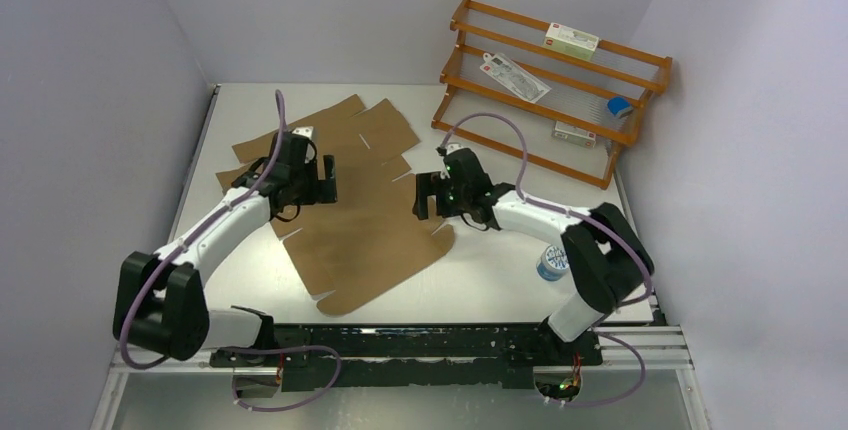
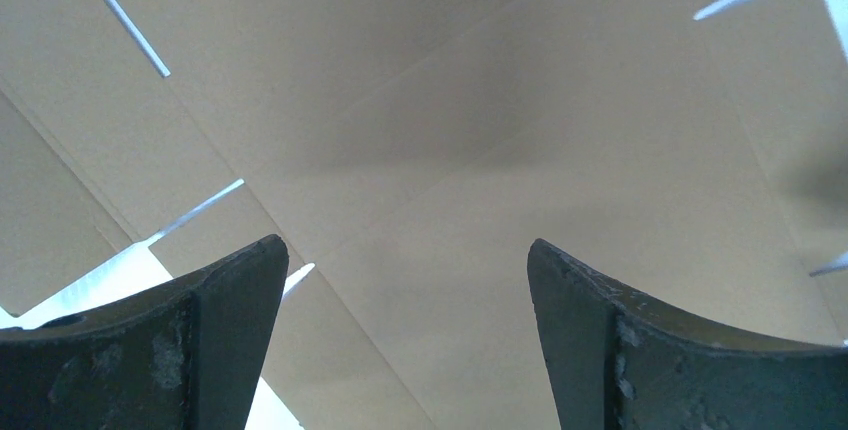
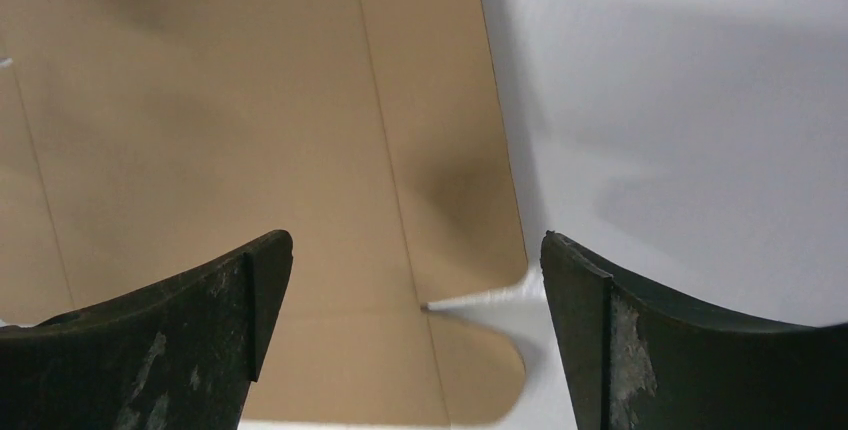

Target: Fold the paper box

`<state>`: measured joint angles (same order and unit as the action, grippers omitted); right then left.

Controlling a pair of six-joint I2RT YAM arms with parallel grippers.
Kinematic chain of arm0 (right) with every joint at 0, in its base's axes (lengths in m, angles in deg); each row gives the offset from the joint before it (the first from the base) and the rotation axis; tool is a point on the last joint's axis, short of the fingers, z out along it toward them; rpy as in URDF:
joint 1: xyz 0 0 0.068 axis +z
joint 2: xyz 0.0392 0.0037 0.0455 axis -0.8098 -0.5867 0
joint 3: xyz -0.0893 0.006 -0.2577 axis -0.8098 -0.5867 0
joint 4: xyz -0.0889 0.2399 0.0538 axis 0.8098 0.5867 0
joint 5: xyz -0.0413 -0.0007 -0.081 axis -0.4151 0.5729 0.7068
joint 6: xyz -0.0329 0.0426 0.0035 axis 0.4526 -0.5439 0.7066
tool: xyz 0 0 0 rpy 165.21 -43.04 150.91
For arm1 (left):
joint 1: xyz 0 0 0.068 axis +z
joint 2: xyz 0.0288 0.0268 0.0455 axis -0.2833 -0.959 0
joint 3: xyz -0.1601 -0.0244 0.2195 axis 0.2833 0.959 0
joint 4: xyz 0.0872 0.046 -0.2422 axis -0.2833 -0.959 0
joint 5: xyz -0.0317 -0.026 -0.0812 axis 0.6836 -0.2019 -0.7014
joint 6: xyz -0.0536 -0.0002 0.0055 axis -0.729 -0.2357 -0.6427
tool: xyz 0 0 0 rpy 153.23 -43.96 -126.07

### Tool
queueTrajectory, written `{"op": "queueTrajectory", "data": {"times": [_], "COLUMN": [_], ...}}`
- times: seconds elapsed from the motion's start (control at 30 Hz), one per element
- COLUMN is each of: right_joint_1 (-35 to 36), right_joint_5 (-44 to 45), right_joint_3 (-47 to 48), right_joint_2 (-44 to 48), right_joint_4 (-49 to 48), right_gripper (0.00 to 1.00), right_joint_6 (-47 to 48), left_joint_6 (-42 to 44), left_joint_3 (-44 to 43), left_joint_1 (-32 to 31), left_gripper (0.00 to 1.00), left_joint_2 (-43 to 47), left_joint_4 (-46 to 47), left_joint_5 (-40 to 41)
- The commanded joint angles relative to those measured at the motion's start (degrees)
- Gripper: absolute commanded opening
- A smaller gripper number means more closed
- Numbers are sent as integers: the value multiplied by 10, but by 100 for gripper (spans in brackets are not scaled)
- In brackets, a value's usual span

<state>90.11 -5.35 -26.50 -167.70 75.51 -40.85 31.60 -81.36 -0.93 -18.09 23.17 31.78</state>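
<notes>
Top view: the paper box (image 1: pixel 360 225) lies flat in the middle, under the left gripper (image 1: pixel 318 182) and right gripper (image 1: pixel 428 196). The wooden rack (image 1: pixel 520 154), upper right, holds small white cartons (image 1: pixel 571 41). Left wrist view: the fingers (image 2: pixel 200 340) are wide apart over brown card, holding nothing. Right wrist view: wide apart too, empty, over the box's right edge.
</notes>
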Motion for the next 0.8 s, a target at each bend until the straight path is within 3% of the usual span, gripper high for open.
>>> {"op": "queueTrajectory", "data": {"times": [0.0, 0.17, 0.37, 0.63, 0.77], "right_joint_1": [-23, -40, -40, -39, -24], "right_joint_5": [-46, -98, -130, -172, -180], "right_joint_3": [40, 52, 64, 16, -30], "right_joint_2": [-51, -103, -152, -109, -61], "right_joint_4": [-77, -100, -98, -94, -85], "right_gripper": [98, 90, 69, 30, 23], "right_joint_6": [31, 43, 43, 30, 18], "left_joint_6": [-17, -23, -17, 17, 24], "left_joint_3": [-30, -53, -97, -120, -121], "left_joint_1": [29, 85, 115, 133, 133], "left_gripper": [95, 94, 94, 91, 91], "left_joint_2": [-44, -116, -190, -243, -255], "left_joint_4": [14, 24, 21, -1, -9], "left_joint_5": [-22, -56, -65, -63, -67]}}
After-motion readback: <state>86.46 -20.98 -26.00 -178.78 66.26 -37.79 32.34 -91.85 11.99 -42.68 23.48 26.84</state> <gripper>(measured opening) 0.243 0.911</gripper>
